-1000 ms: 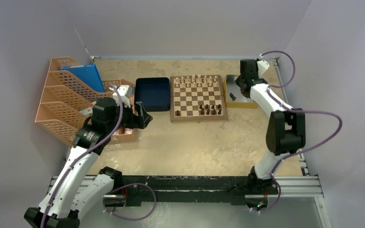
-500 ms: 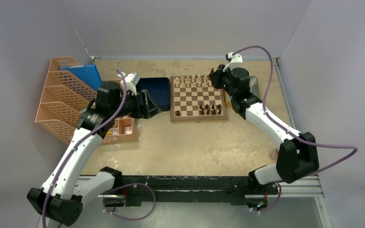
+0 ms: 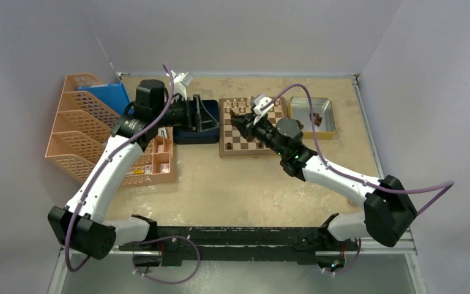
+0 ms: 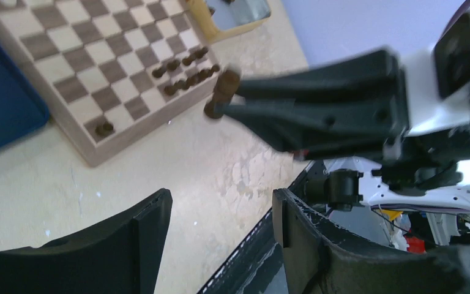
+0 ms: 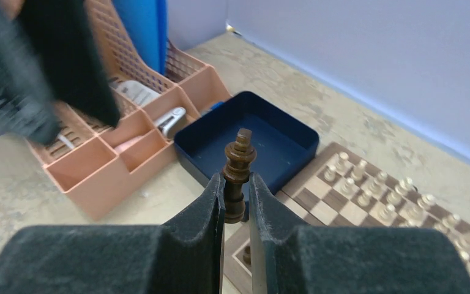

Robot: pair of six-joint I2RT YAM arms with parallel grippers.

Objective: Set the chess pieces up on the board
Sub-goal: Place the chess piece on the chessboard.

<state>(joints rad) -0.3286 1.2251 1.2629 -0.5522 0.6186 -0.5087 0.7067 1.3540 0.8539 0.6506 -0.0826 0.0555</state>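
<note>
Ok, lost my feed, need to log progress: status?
Right tool shut on dark brown wooden chess piece, raised over chequered wooden board. Left tool open, empty, close alongside.

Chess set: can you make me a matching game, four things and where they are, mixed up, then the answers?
Things
1. dark brown knob-topped wooden chess piece
2. dark blue square tray
3. silver metal tray
4. pale wooden chess pieces

Places
A. right of the square wooden chessboard
B. along the board's far edge
C. held up in the air
D. left of the board

Pairs: 1-C, 2-D, 3-A, 4-B
</note>
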